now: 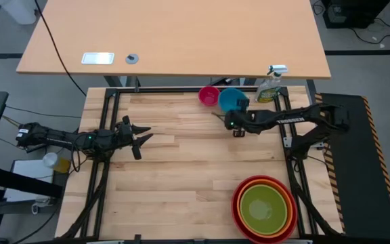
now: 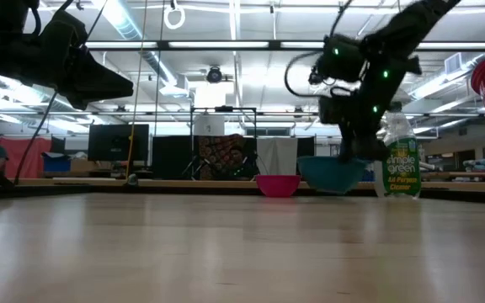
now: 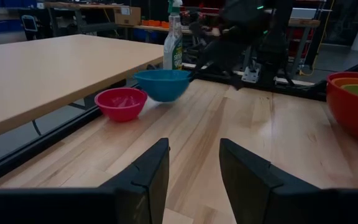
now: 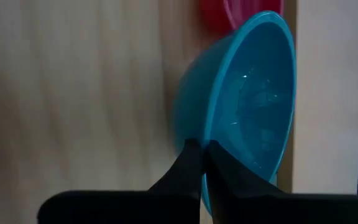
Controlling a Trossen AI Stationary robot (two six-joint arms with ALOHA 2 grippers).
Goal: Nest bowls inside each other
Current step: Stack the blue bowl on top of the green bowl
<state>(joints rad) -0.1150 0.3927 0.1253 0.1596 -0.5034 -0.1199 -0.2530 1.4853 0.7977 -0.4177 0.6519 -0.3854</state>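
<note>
A blue bowl (image 1: 231, 99) is at the table's far edge, right of centre, with a smaller pink bowl (image 1: 208, 95) on the table just to its left. My right gripper (image 4: 201, 149) is shut on the blue bowl's rim. A red bowl (image 1: 239, 213) at the near right holds an orange bowl (image 1: 249, 188) and a lime green bowl (image 1: 263, 209) nested inside it. My left gripper (image 3: 194, 162) waits open above the table's left side, level, with nothing between its fingers. My right gripper pinches the blue bowl's rim (image 4: 211, 127) on the side toward the table's near edge, one finger inside the bowl and one on its outer wall. The fingers slant down from the near right. The bowl tilts in the hold; whether its base is clear of the table I cannot tell.
A clear spray bottle (image 1: 270, 85) with a white trigger stands at the far edge just right of the blue bowl. A second, lighter table (image 1: 181, 34) lies beyond the far edge. The middle of the wooden top (image 1: 181, 169) is bare.
</note>
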